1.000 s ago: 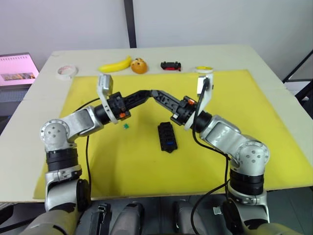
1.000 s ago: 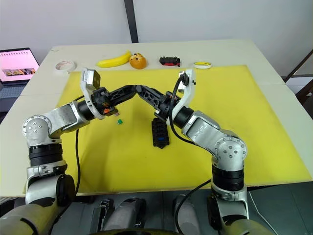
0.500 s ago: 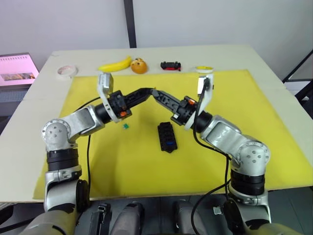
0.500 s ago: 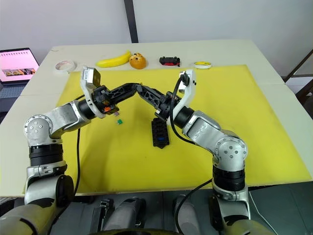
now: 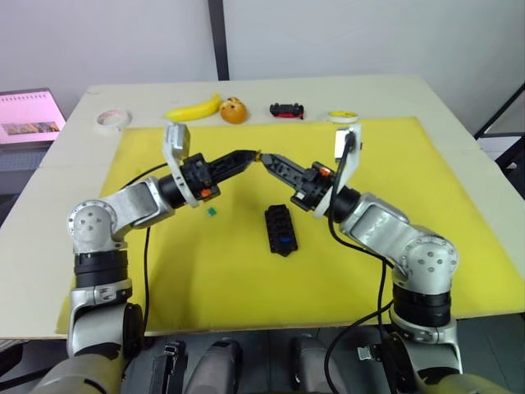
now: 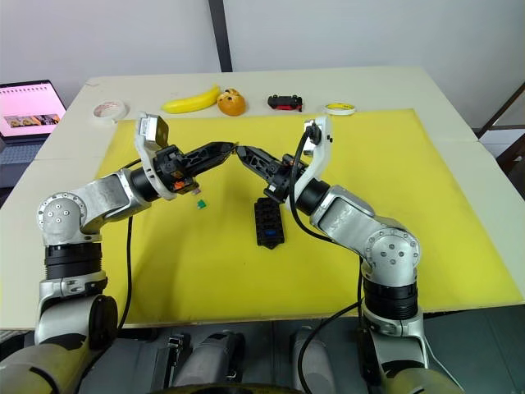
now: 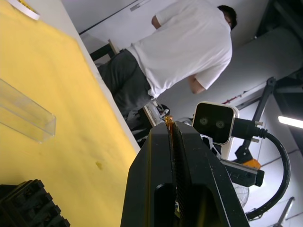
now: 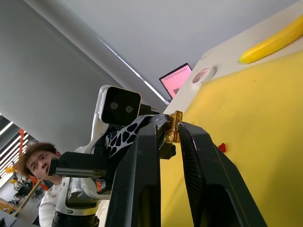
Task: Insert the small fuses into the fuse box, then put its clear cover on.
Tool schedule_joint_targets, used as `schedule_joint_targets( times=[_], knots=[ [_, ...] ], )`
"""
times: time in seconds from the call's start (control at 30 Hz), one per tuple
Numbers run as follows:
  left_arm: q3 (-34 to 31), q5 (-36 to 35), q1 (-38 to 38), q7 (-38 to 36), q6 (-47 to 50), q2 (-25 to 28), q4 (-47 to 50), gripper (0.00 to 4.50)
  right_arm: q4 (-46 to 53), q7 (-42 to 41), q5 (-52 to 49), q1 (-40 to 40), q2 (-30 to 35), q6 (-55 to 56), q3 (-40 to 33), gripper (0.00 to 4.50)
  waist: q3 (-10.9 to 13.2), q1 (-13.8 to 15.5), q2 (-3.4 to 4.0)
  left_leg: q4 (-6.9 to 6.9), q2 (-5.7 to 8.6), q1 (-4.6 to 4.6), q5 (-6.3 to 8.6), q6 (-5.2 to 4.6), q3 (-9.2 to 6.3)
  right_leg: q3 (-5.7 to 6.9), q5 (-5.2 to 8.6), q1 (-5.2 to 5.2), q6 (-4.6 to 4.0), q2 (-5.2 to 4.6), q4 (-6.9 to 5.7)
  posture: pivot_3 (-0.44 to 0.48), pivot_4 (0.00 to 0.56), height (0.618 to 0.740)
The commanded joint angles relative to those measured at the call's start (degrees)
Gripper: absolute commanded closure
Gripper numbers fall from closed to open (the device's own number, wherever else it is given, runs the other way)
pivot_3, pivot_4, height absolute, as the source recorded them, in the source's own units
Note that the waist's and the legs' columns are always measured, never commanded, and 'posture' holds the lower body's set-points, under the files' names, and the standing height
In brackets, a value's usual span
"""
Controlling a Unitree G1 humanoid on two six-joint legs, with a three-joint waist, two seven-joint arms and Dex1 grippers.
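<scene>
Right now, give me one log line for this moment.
left gripper: shut on amber fuse | right gripper: at same fuse, above mat | fuse box: on mat | clear cover: off box

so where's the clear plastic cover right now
The clear rectangular plastic cover shows in the left wrist view, lying flat on the yellow mat, apart from the black slotted fuse box.

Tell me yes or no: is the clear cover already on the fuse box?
No. The clear cover lies by itself on the yellow mat, apart from the fuse box, whose slots are uncovered.
</scene>
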State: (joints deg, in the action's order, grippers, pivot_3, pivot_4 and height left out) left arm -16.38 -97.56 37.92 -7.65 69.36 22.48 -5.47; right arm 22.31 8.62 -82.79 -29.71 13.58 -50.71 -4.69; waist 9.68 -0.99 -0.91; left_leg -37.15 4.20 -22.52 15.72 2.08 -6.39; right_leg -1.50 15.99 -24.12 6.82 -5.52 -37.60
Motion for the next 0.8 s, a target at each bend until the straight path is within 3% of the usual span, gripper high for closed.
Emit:
schedule_joint_targets(
  times=[0.03,0.1,0.2,0.33,0.8],
  knots=[
    [0.27,-1.92,0.34,-0.68,-0.53,0.81,2.01,4.50,1.10,-0.70,-0.10,-0.61,0.35,0.78,0.07,3.79,0.00,0.00,0.00,0.00,0.00,0.00,0.00,0.00,0.00,0.00,0.00,0.00,0.00,0.00,0.00,0.000,0.150,0.740],
    [0.33,-2.35,0.24,-0.56,-0.59,0.99,1.99,4.50,1.32,-1.04,1.14,-0.59,0.86,0.94,0.00,3.79,0.00,0.00,0.00,0.00,0.00,0.00,0.00,0.00,0.00,0.00,0.00,0.00,0.00,0.00,0.00,0.000,0.150,0.740],
    [0.31,-3.13,0.42,-0.26,-0.77,1.15,1.52,4.50,1.39,-1.37,1.85,-0.46,1.27,1.19,-0.44,2.95,0.00,0.01,0.00,0.00,0.00,0.00,0.00,0.00,0.00,0.00,0.00,0.00,0.00,0.00,0.00,0.000,0.150,0.740],
    [0.70,-3.66,0.46,0.07,-1.35,1.13,1.54,4.50,1.23,-0.86,0.57,-0.33,0.70,1.27,-0.68,1.07,0.00,0.01,0.00,0.01,0.00,0.00,0.00,0.00,0.00,0.00,0.00,0.00,0.00,0.00,0.00,0.000,0.150,0.740],
    [1.83,-5.41,0.06,1.65,-3.70,0.54,1.74,4.50,0.62,1.26,-2.80,-0.26,-0.66,2.61,-0.76,1.07,0.00,-0.01,0.00,0.00,0.00,0.00,0.00,0.00,0.00,-0.01,0.00,0.00,0.00,0.00,0.00,0.000,0.150,0.740]
  ],
)
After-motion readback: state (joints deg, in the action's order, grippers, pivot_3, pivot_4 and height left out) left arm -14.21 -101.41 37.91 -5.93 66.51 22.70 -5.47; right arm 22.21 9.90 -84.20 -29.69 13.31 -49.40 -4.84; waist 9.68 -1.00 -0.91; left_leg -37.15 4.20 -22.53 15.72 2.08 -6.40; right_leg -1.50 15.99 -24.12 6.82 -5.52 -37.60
